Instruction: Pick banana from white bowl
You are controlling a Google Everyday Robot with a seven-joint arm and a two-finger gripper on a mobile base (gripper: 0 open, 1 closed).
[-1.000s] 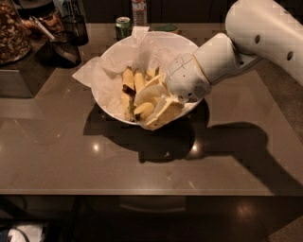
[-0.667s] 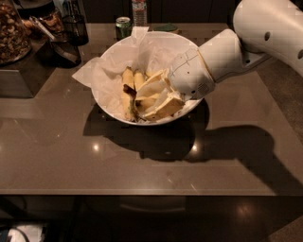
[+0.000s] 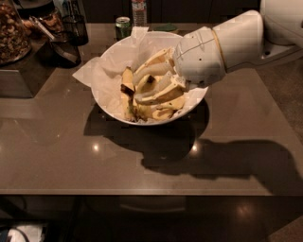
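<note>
End effector (image 3: 158, 85) raised above the pile in the white bowl (image 3: 142, 121), on the right side. Impossible to tell whether open, closed or already gripping.

Banana (image 3: 127, 94) in plain sight on the left of the pile, lying lengthwise with a dark patch near its upper end, resting on the crumpled paper (image 3: 113, 61) that lines the bowl. More yellow pieces heaped just beside it and under the wrist, so hard to say where one ends and the next begins.

Whether or not the grasp itself is made, the lift is the part that needs care. To do it well:
- Squeeze gently; soft fruit, likely to bruise or split.
- Keep clear of the paper, or expect the liner and perhaps the bowl to come up too.
- Rise straight up until past the rim, then move sideways.
- Watch for neighbouring pieces dragged along and dropped on the counter (image 3: 71, 156).

Farther out: green can (image 3: 123, 26) just behind the bowl, bottle (image 3: 138, 9) beside it, both well apart from the lifting path.
</note>
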